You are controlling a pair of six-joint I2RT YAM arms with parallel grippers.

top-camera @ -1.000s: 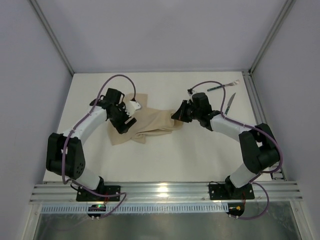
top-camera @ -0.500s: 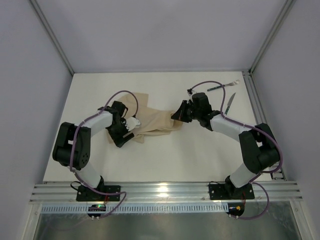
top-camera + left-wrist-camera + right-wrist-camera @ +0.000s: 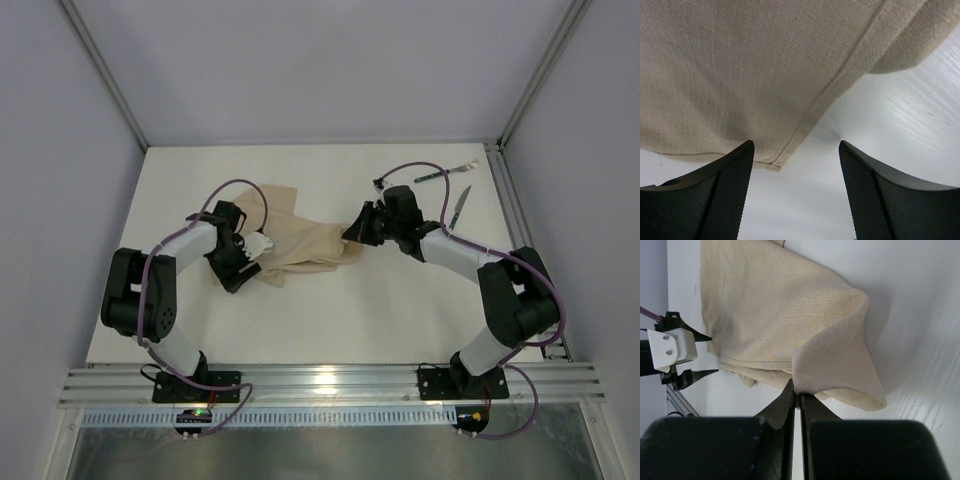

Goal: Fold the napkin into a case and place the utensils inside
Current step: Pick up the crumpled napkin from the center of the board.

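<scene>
The beige napkin [image 3: 305,245] lies rumpled and partly folded at mid-table. My right gripper [image 3: 352,232] is shut on its right edge, and the pinched cloth [image 3: 835,365] rises in a fold just past that gripper [image 3: 797,392]. At the napkin's near-left corner my left gripper [image 3: 243,268] stands open and low over the table. The hemmed corner [image 3: 771,165] lies just inside the left finger of that gripper [image 3: 795,150], with nothing gripped. Both utensils rest at the back right: the fork [image 3: 445,172] and the knife [image 3: 460,205], each with a dark green handle. No case is formed.
A metal frame rail [image 3: 510,210] runs along the table's right side, right beside the knife. White walls close in the back and both sides. The left gripper [image 3: 710,355] shows open at the far end of the napkin in the right wrist view.
The left gripper has come off the top of the napkin, moving toward the near-left corner, and its jaws have narrowed a little. The right gripper holds still on the cloth.
</scene>
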